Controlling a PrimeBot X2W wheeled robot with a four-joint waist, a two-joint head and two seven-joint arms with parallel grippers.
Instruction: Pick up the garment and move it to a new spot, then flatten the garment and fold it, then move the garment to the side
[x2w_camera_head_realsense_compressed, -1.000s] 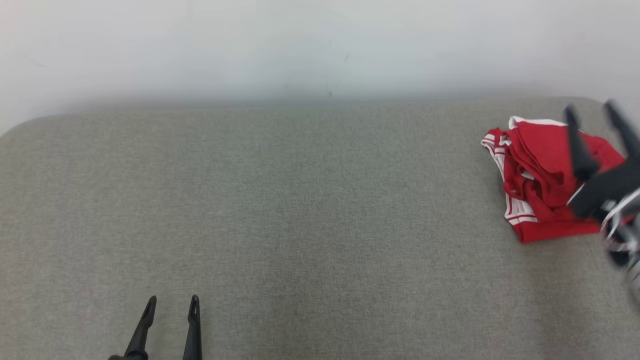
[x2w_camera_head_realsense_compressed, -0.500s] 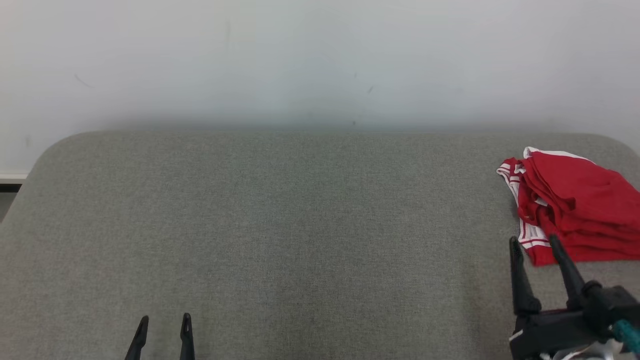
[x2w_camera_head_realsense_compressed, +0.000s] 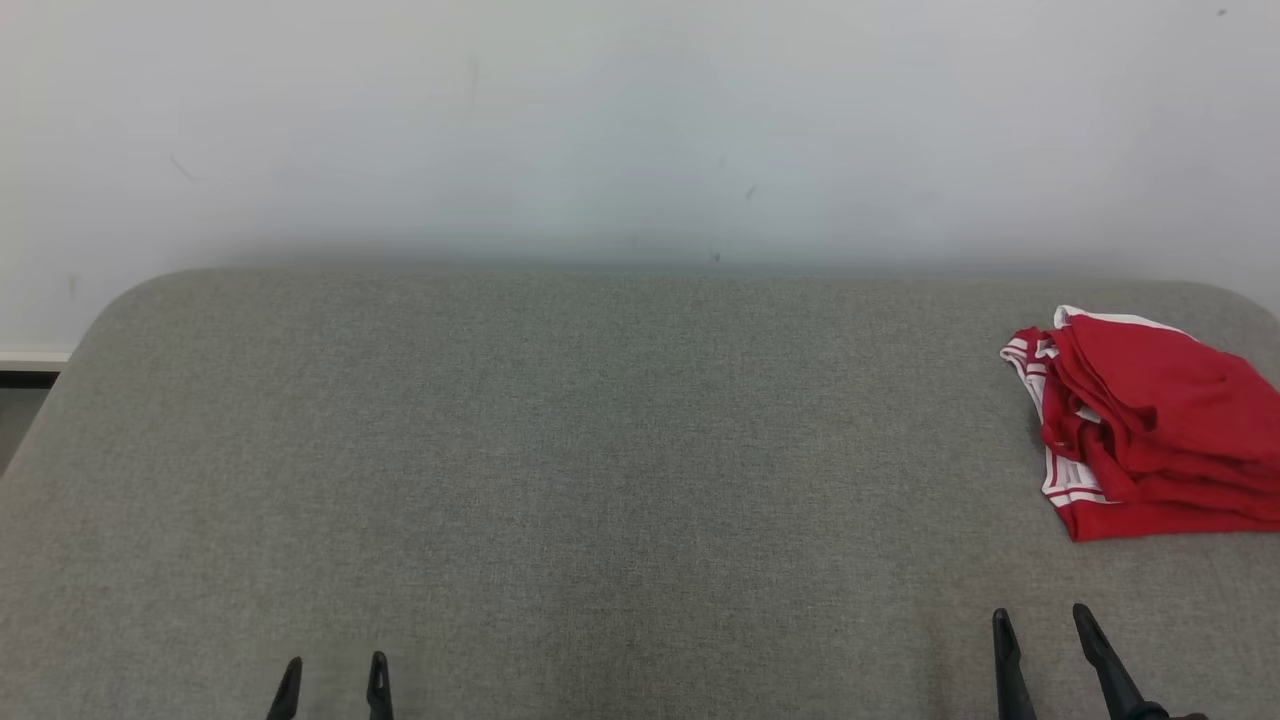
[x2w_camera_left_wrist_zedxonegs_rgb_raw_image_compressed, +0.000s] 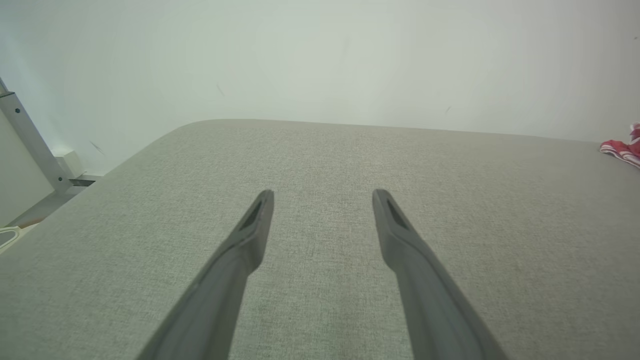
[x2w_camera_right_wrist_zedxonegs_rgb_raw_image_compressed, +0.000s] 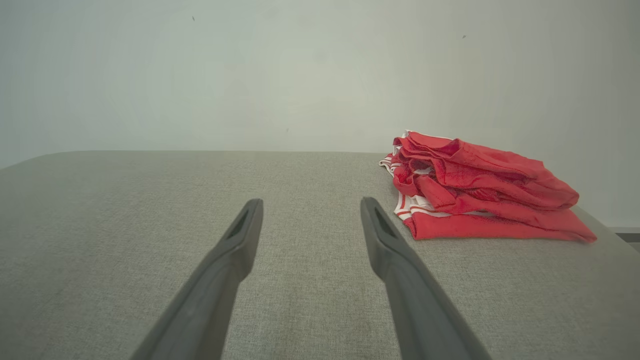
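The garment (x2w_camera_head_realsense_compressed: 1150, 420) is red with white striped trim, lying folded in a loose stack at the far right of the grey surface (x2w_camera_head_realsense_compressed: 600, 450). The right wrist view has it (x2w_camera_right_wrist_zedxonegs_rgb_raw_image_compressed: 480, 192) ahead and to the right of my fingers. Its edge (x2w_camera_left_wrist_zedxonegs_rgb_raw_image_compressed: 622, 149) peeks in at the right border of the left wrist view. My right gripper (x2w_camera_head_realsense_compressed: 1040, 620) stands open near the front edge, in front of the garment and apart from it. At the lower left my left gripper (x2w_camera_head_realsense_compressed: 335, 670) is open too, with nothing between its fingers.
A pale wall (x2w_camera_head_realsense_compressed: 640, 130) runs close behind the grey surface. Rounded corners end the surface at the far left (x2w_camera_head_realsense_compressed: 130, 295) and right. A metal frame post (x2w_camera_left_wrist_zedxonegs_rgb_raw_image_compressed: 30, 145) stands off the left side, with floor below it.
My right gripper drew back from above the garment to the front edge, empty and open. The garment stays in its place. The head camera tilted, shifting the whole picture down.
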